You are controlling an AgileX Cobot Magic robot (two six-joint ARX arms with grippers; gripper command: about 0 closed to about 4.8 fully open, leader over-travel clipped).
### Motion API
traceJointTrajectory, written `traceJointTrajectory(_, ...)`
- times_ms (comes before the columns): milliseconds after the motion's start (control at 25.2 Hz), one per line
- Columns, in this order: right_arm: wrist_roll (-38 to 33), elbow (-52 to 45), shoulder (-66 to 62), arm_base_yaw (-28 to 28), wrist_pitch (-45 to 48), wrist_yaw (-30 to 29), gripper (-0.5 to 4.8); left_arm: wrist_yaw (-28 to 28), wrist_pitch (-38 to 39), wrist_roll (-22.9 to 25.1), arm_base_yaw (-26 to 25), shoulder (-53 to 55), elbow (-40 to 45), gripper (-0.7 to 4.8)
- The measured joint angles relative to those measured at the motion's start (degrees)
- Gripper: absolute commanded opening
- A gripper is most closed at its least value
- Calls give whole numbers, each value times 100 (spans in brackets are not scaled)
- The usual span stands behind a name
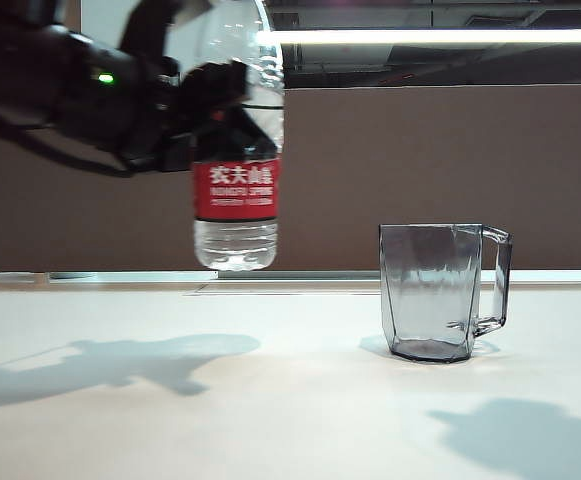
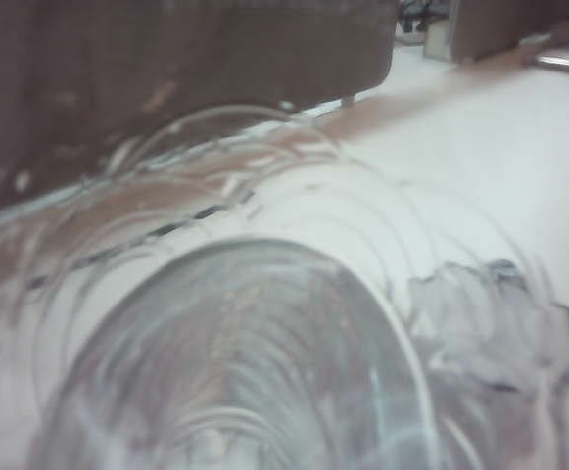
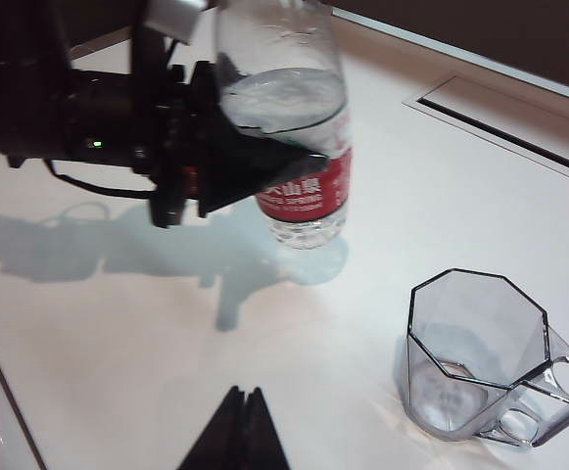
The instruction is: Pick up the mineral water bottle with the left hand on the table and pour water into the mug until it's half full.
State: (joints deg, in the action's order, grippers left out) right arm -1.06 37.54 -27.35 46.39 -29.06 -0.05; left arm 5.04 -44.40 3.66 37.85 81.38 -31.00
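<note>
Two hands are on my screens. My left hand [image 1: 205, 110] is clenched around the mineral water bottle [image 1: 236, 190] above its red label, holding it upright in the air, clear of the table [image 1: 270, 400], with its shadow on the white top below. Water fills the bottle to about the level of the grip. Through the left wrist camera I mostly see the bottle's clear ribbed wall [image 2: 255, 343] right up against the lens, blurred, with the mug [image 2: 504, 333] showing faintly beyond it.

That mug [image 1: 440, 295] stands upright on the table, well apart from the bottle on the right side of the exterior view, handle turned away from the bottle. It looks empty [image 3: 480, 362].

My right hand [image 3: 237, 431] hangs above the table near the mug, its black fingertips pressed together, gripping nothing.
</note>
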Motion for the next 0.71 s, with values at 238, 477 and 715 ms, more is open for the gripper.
traceJointTrajectory(238, 0, 0, 0, 0, 0, 2, -9, 2, 629, 313, -7, 741, -776, 183)
traceJointTrajectory(477, -17, 0, 0, 0, 0, 306, -8, 2, 994, 1266, -9, 1722, -1840, 183)
traceJointTrajectory(715, -22, 0, 0, 0, -4, 450, -9, 2, 1134, 2127, -9, 2334, -2520, 183)
